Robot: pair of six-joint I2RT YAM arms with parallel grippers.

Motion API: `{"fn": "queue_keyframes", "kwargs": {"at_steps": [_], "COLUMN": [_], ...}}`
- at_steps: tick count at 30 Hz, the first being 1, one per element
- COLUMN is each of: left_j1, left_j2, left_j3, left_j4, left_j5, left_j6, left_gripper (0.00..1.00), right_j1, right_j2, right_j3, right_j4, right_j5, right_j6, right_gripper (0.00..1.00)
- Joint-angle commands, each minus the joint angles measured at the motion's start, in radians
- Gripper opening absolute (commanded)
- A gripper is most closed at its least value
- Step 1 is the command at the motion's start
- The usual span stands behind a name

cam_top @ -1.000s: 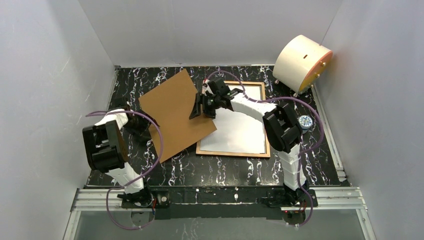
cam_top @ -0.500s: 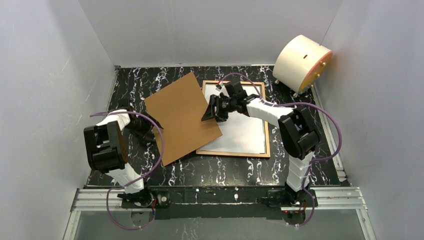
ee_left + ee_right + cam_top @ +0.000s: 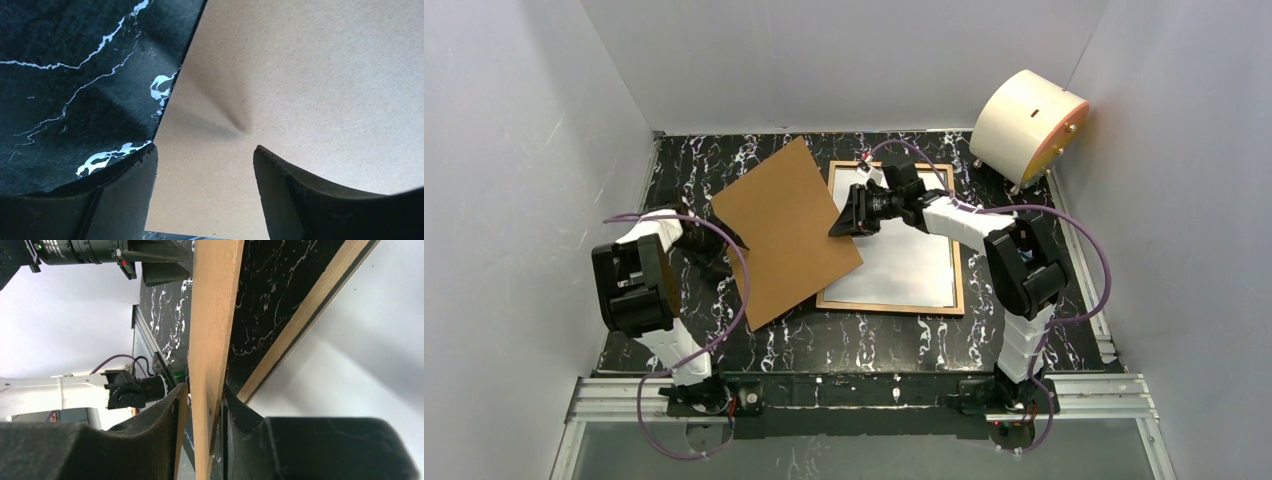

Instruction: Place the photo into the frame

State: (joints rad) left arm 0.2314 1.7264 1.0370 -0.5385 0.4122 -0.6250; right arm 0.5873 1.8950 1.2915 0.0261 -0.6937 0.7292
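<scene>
One frame [image 3: 889, 305], one brown board [image 3: 784, 230], one photo [image 3: 911, 268] (apparently; only white shows), one cream drum [image 3: 1027, 125].

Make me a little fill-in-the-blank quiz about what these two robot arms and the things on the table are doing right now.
1. The right gripper pinches the edge of the backing board, which is plain ____ in colour.
2. The left gripper hovers over that board with its fingers ____, holding nothing.
3. The photo lies inside the frame with its ____ side facing up.

Missing words: brown; open; white.
</scene>
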Motion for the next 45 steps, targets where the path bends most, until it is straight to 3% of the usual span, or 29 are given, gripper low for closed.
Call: {"fn": "queue_keyframes", "kwargs": {"at_steps": [1,7,8,15,21,28,34,41,45], "left_j1": [-0.003,-0.004,-0.004,-0.054,-0.336,-0.512,-0.566,-0.597,-0.605], "left_j2": [-0.002,-0.003,0.0,0.015,0.067,0.161,0.204,0.256,0.269], "left_j3": [0.05,0.161,0.194,0.448,0.647,0.892,1.004,1.087,1.131], "left_j4": [-0.04,-0.113,-0.133,-0.222,-0.192,-0.269,-0.408,-0.519,-0.579], "left_j5": [0.027,-0.028,-0.042,-0.077,-0.128,-0.277,-0.398,-0.475,-0.497], "left_j6": [0.025,0.054,0.065,0.067,-0.091,-0.167,-0.131,-0.11,-0.094], "left_gripper": [0.68,0.72,0.73,0.77,0.79,0.9,0.98,0.98,0.86], "right_j1": [0.003,0.003,0.003,0.006,0.033,0.077,0.129,0.2,0.217], "right_j2": [-0.087,-0.106,-0.111,-0.166,-0.218,-0.22,-0.195,-0.163,-0.126], "right_j3": [0.004,0.041,0.049,0.079,0.1,0.189,0.27,0.353,0.418], "right_j4": [0.047,-0.023,-0.053,-0.169,-0.198,-0.268,-0.34,-0.43,-0.482], "right_j5": [-0.033,0.04,0.051,0.14,0.272,0.362,0.447,0.55,0.571], "right_j6": [-0.017,-0.067,-0.077,-0.148,-0.175,-0.207,-0.209,-0.232,-0.225], "right_gripper": [0.34,0.03,0.01,0.01,0.01,0.01,0.01,0.01,0.01]}}
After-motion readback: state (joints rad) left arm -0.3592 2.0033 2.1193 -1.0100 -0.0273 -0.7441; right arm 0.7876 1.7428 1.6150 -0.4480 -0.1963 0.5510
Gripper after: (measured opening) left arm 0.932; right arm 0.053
